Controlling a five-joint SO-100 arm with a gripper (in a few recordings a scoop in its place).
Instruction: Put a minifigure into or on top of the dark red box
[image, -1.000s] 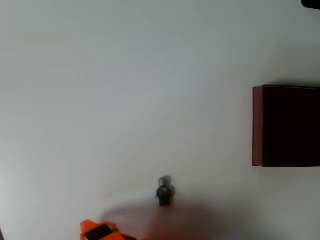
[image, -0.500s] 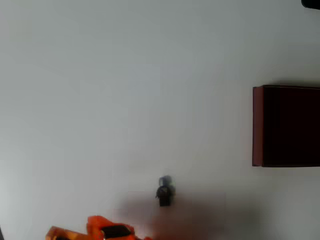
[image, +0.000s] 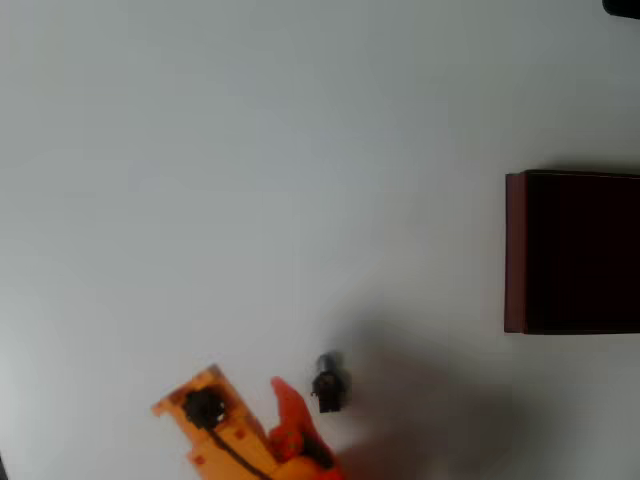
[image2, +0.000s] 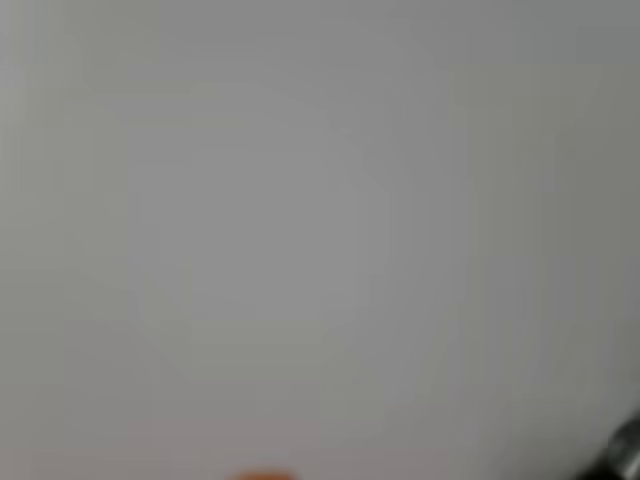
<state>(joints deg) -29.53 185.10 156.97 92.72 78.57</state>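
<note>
Two task things are lying well apart on the white counter (image: 250, 180) in the overhead view. Low in the picture and a little right of centre, the minifigure (image: 329, 382) is sitting on the bare surface, its dark body pointing down the picture and its lighter grey head pointing up. Far to its right, cut by the right edge, the dark red box (image: 515, 250) is resting with its maroon left wall facing the figure and its almost black inside showing from above; the figure is outside the box and not touching it.

Entering from the bottom edge, the orange arm is reaching up with its pincer (image: 250, 392). One pointed orange finger (image: 287, 408) is standing just left of the minifigure, very near it, though contact is not readable. The blockier orange camera mount with a black camera is sitting further left. A soft shadow is spreading over the counter right of the figure.

Wrist view is giving a blurred pale surface, with a sliver of orange at the bottom edge and something dark at the lower right corner, too blurred to name
</note>
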